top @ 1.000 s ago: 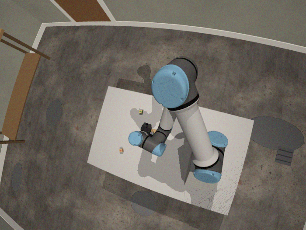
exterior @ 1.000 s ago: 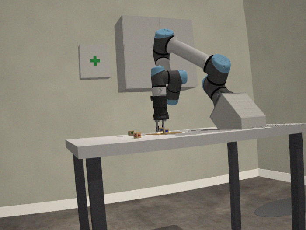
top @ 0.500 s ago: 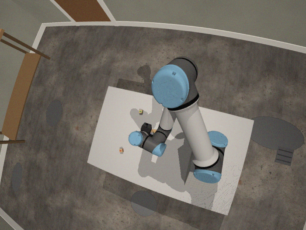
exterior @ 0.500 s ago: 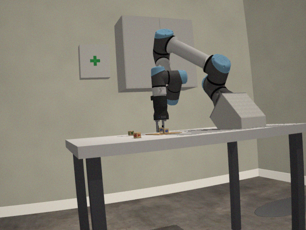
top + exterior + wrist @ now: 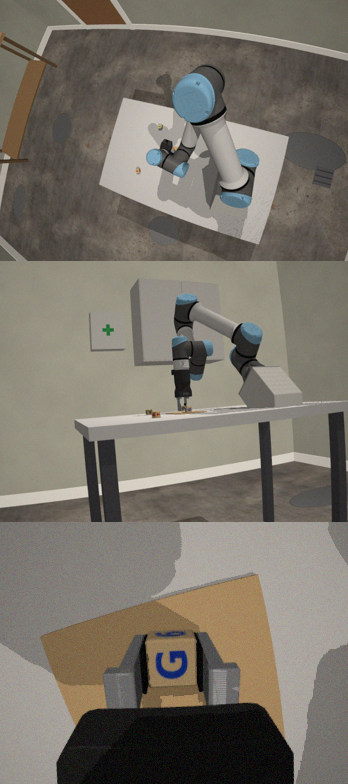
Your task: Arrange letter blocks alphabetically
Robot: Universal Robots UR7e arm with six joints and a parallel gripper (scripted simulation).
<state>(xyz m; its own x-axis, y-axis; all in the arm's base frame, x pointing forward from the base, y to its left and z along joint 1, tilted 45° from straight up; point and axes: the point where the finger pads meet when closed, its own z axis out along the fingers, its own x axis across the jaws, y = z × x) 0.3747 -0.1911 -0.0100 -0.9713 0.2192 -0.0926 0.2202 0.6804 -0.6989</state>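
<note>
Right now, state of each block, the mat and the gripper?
G block: letter up, between the fingers, over the mat.
Other blue-marked block: apparently on the mat.
Green-marked block: off mat, on table.
Red-marked block: off mat, on table.
Mat: flat.
Gripper: fingers partway apart, grip unclear.

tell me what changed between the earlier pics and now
Nothing visibly changed: no clear move, grasp or release shows. The gripper stayed over the mat, and the green-marked block and red-marked block stayed off it. The wrist view shows the G block between the fingers, but has no earlier picture.
</note>
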